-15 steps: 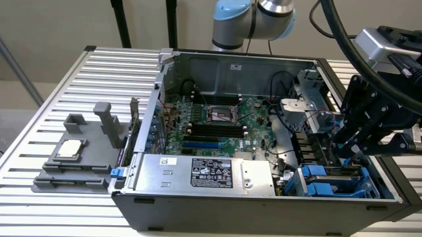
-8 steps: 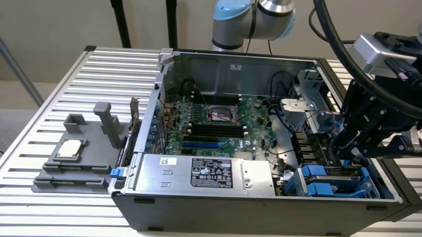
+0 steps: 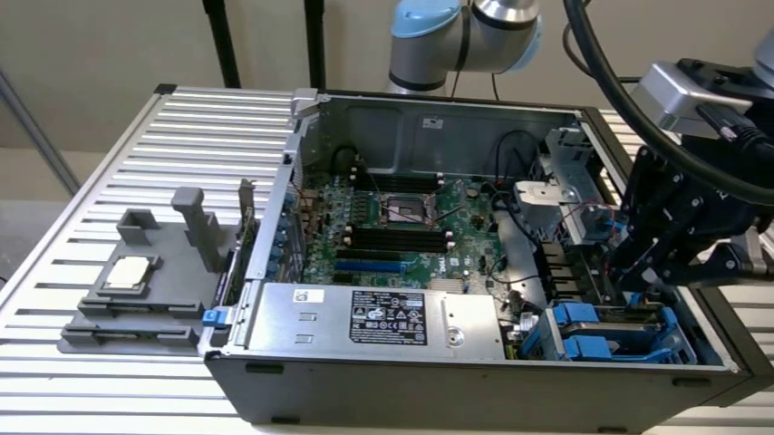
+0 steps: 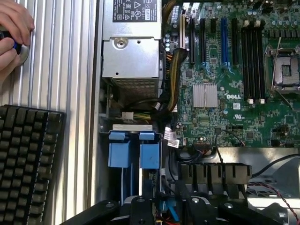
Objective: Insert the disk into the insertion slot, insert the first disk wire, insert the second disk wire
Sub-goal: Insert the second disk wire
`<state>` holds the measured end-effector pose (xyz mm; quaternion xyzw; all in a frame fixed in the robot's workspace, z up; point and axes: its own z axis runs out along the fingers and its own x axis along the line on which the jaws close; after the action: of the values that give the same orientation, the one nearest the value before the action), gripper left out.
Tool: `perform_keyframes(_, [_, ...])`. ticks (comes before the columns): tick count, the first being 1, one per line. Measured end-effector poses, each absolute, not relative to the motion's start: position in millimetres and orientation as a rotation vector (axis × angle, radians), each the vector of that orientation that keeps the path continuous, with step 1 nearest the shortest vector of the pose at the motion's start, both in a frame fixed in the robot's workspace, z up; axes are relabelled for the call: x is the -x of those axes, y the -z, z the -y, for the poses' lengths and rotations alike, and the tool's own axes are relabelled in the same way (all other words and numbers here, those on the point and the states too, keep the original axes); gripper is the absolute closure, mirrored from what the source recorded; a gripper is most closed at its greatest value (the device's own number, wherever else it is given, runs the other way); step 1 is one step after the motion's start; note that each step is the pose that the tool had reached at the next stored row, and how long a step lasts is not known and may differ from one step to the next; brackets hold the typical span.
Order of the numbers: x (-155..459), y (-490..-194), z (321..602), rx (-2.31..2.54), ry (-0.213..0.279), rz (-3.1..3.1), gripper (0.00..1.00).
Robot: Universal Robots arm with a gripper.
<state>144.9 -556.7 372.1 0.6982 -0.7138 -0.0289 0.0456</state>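
exterior view: gripper (image 3: 653,272) poised over blue drive cage (image 3: 617,331) inside computer case (image 3: 484,381), near power supply (image 3: 375,317). finger state: part open. wrist view: hand (image 4: 11,35) beside keyboard (image 4: 28,164).

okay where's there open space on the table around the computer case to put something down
Free: the slatted table behind the grey fixture, toward the case's back corner. Crowded: the drive cage corner under the gripper, and, in the wrist view, the strip holding a keyboard and a hand.

Exterior view looks down obliquely; wrist view close overhead; both share the motherboard (image 3: 400,227) (image 4: 234,84).
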Motion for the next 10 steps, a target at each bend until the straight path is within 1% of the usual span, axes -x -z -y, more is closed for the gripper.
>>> perform_keyframes(5, [-145.6, -370.9, 554.4, -2.126, 0.075, 2.175, 0.67])
perform_keyframes(6, [-145.7, -370.7, 554.3, -2.125, 0.073, 2.174, 0.69])
perform_keyframes(7, [-145.7, -370.6, 554.2, -2.123, 0.070, 2.173, 0.76])
perform_keyframes(9, [-145.9, -370.3, 554.0, -2.121, 0.065, 2.171, 0.76])
perform_keyframes(10, [-146.0, -370.1, 554.0, -2.120, 0.063, 2.170, 0.82])
